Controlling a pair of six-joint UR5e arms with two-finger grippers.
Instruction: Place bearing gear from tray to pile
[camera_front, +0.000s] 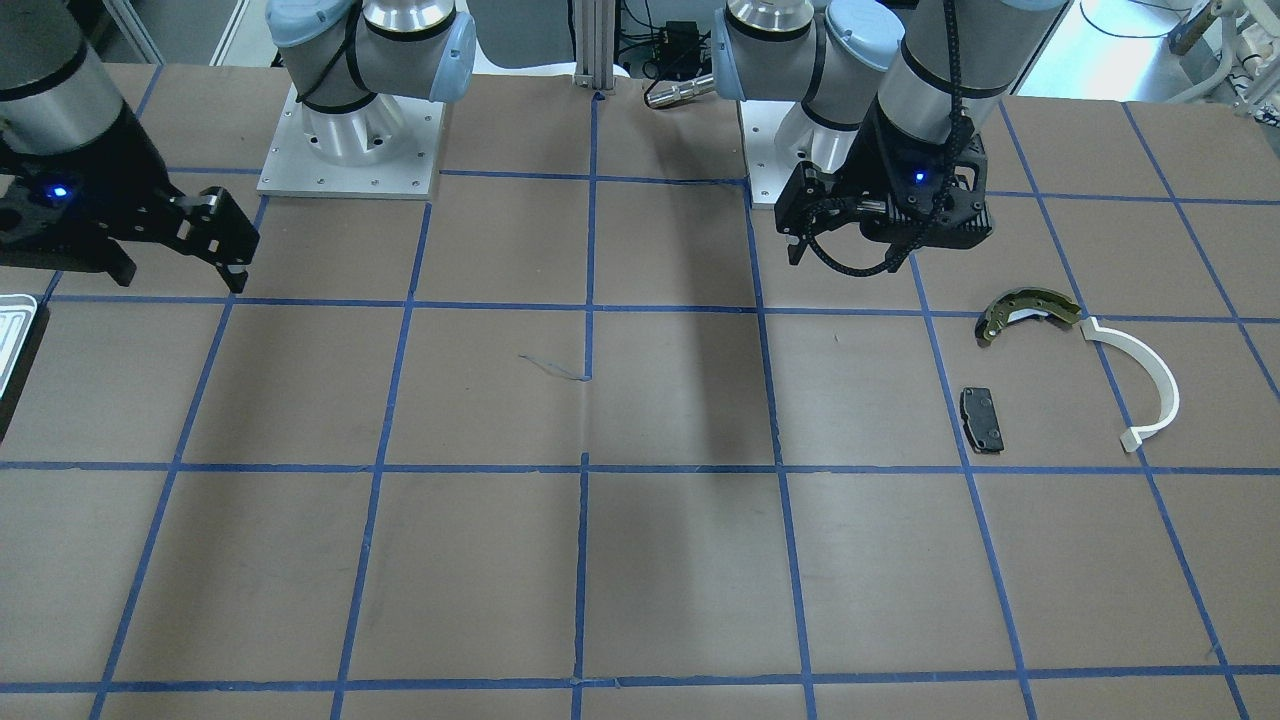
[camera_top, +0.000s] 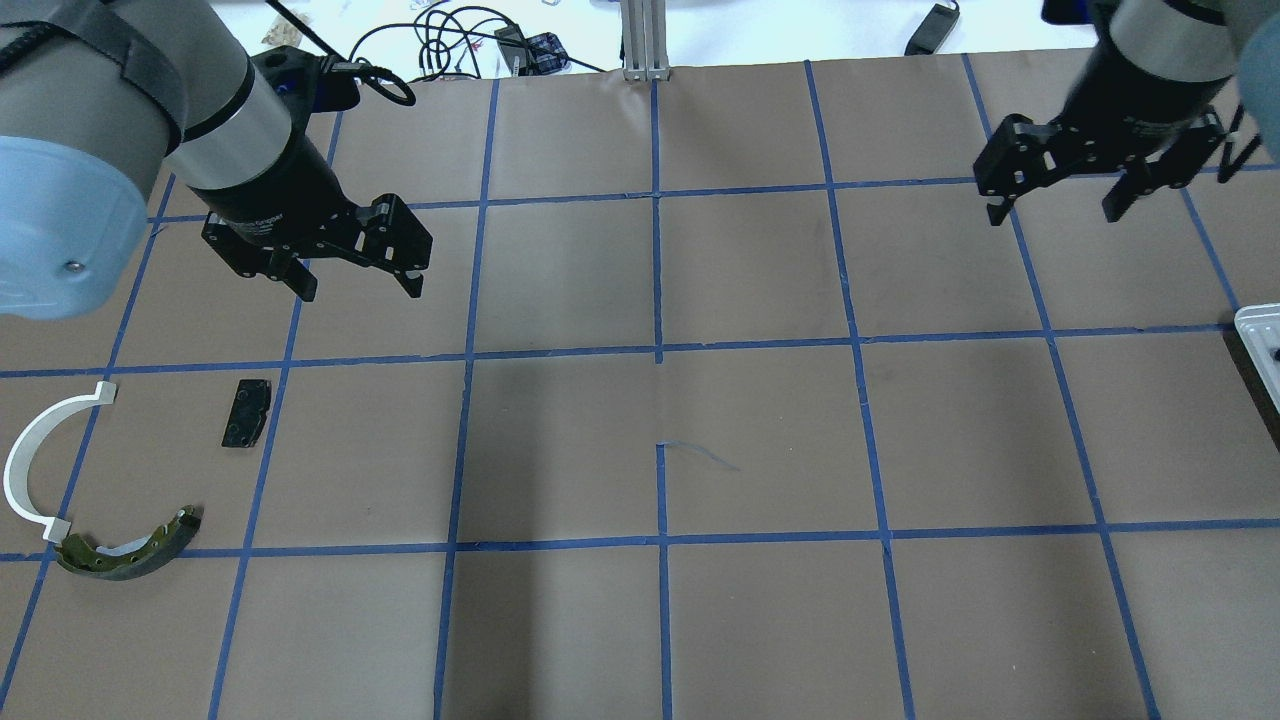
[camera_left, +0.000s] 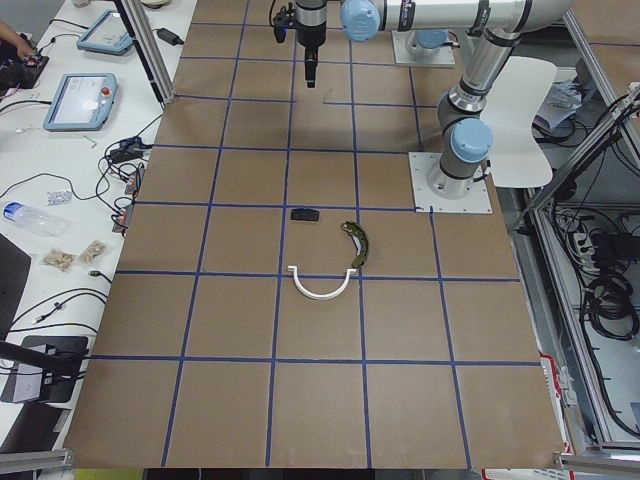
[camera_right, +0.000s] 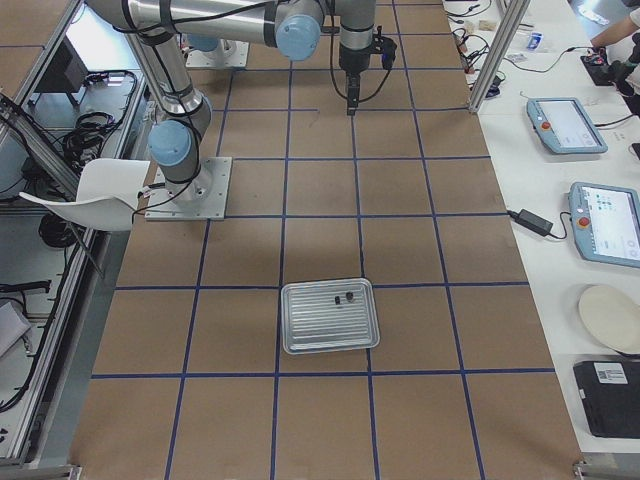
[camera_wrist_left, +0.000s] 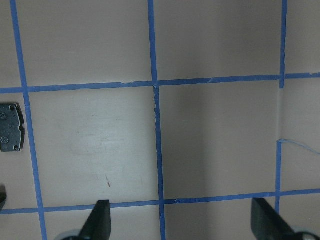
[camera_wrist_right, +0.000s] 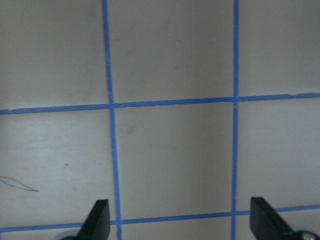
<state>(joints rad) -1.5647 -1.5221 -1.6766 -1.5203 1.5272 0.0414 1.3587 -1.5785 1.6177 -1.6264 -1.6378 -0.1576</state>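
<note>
The silver tray lies at the table's right end; only its edge shows in the overhead view and the front view. Two small dark parts lie on it; I cannot tell which is the bearing gear. The pile is at the left end: brake shoe, white arc, black brake pad. My left gripper is open and empty above the table, just beyond the pad. My right gripper is open and empty, up in the air short of the tray.
The brown table has a blue tape grid. The two arm bases stand at the robot's edge. Cables and a metal post sit at the far edge. Tablets lie on a side bench.
</note>
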